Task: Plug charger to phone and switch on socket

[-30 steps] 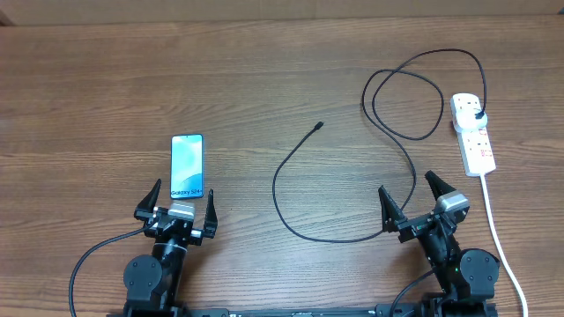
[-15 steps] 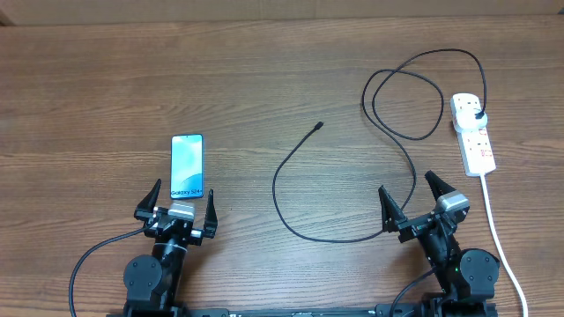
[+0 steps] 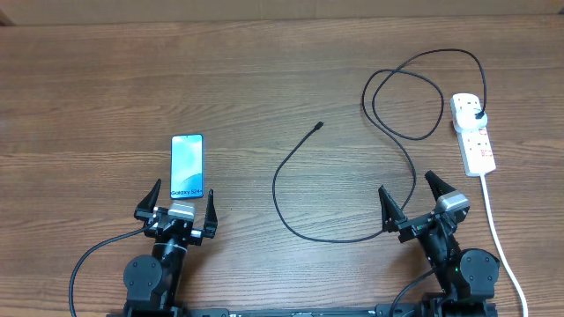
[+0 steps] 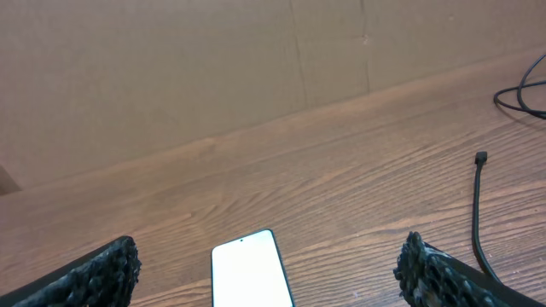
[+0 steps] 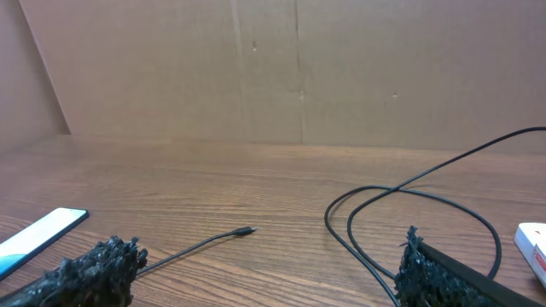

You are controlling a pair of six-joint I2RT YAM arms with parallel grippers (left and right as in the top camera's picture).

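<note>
- The left gripper [image 3: 184, 185] is held spread wide, with nothing pinched. The phone [image 3: 187, 158] is found flat and directly ahead of it, long axis running straight away from the fingers, lettered end nearest.
- The right gripper [image 3: 404, 180] is likewise spread and empty. The charger [image 3: 275, 189] is seen curving just beside its left finger.
- The connector tip [image 3: 320, 126] is left loose between the arms, ahead and left of the right gripper. It is judged nearer that arm and lies well apart from the phone.
- The socket [image 3: 476, 145] is laid at the far right, ahead of the right gripper, with the plug [image 3: 477, 114] already seated.
</note>
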